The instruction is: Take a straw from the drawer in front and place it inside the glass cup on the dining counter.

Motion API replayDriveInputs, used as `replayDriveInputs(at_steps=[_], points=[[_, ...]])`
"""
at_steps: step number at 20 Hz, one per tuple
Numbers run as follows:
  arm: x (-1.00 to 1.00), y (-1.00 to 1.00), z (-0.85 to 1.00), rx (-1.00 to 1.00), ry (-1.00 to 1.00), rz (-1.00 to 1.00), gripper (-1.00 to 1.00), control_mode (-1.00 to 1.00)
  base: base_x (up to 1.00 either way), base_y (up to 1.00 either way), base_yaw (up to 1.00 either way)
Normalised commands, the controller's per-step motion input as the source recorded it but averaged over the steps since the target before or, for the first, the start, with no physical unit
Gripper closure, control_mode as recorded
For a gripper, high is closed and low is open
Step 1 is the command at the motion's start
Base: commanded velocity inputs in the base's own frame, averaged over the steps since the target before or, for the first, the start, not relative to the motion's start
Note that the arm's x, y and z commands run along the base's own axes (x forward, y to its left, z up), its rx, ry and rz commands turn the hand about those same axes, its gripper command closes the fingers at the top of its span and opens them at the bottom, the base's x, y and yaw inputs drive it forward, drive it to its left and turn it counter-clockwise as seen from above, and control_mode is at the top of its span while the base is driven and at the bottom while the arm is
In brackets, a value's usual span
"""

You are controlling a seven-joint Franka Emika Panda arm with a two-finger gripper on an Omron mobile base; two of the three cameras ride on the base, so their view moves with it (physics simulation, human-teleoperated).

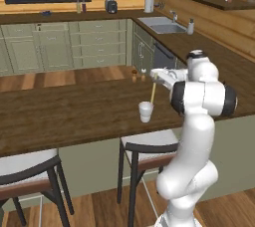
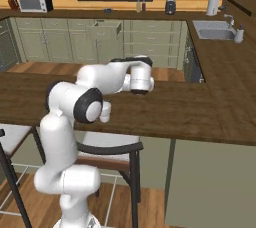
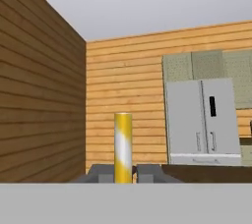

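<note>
The gripper (image 1: 155,75) was closed on the straw (image 1: 153,92) and held it by its upper end over the dining counter (image 1: 74,114). In the left base view the straw hung almost upright, a little tilted, and its lower end reached the rim of the glass cup (image 1: 146,111). I could not tell from this view if the tip was already inside the cup or only just above it. The cup stood upright on the counter, near the edge that faces the robot, above a stool (image 1: 149,144).

In the hand view the straw (image 3: 123,147) appeared as a yellow stick between the two dark fingertips (image 3: 101,173), and the jaws were pressed on it from both sides. Behind it there was a wooden wall (image 3: 128,95) and a grey fridge (image 3: 202,122).

In the right base view the arm (image 2: 100,84) bent forward over the counter (image 2: 190,109), and its own body hid the hand and part of the cup. Far behind, in the row of green cabinets, one drawer (image 2: 105,29) stood pulled out. A sink (image 2: 215,29) was in the corner worktop at the right, and a microwave (image 2: 34,3) stood at the left.
</note>
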Motion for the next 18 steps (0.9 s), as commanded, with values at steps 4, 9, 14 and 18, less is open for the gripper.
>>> replayDriveInputs(at_steps=[4, 9, 14, 18], points=[[0.41, 0.00, -0.13, 0.00, 0.00, 0.00, 1.00, -1.00, 0.00, 0.00, 0.00], [0.40, 0.00, -0.24, -0.01, 0.00, -0.01, 1.00, -1.00, 0.00, 0.00, 0.00], [0.24, 0.00, -0.30, -0.06, 0.00, -0.10, 1.00, -1.00, 0.00, 0.00, 0.00], [0.31, 0.00, -0.30, -0.07, 0.00, -0.13, 1.00, -1.00, 0.00, 0.00, 0.00]])
